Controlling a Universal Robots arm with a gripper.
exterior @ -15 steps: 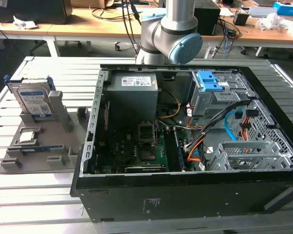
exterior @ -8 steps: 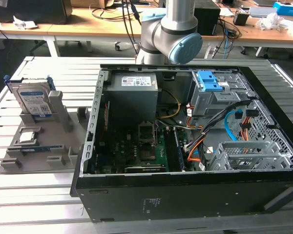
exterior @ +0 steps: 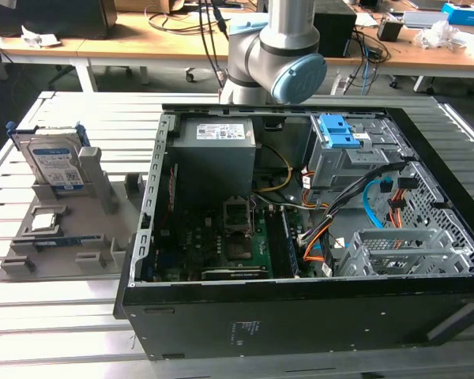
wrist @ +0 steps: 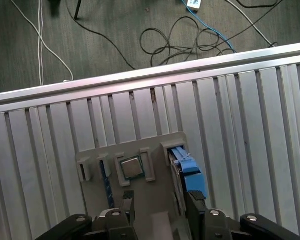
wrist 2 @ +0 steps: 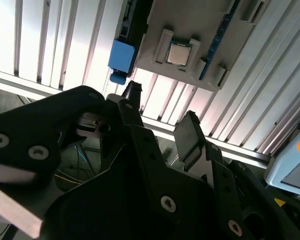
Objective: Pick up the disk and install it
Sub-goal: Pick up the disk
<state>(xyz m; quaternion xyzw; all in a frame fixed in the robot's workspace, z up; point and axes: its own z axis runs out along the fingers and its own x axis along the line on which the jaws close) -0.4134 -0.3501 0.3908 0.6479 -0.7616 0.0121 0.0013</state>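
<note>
Jaws of the black two-finger gripper point(wrist: 160, 204) are spread apart, with nothing held between them. The flat silver hard drive with blue plastic rails point(wrist: 189, 172) is stood on edge in a slot of the grey plastic holder tray point(wrist: 162, 167). Its blue upper edge is lined up with one fingertip point(wrist: 195, 200), not the gap, and its long axis is judged to run across the closing direction.
</note>
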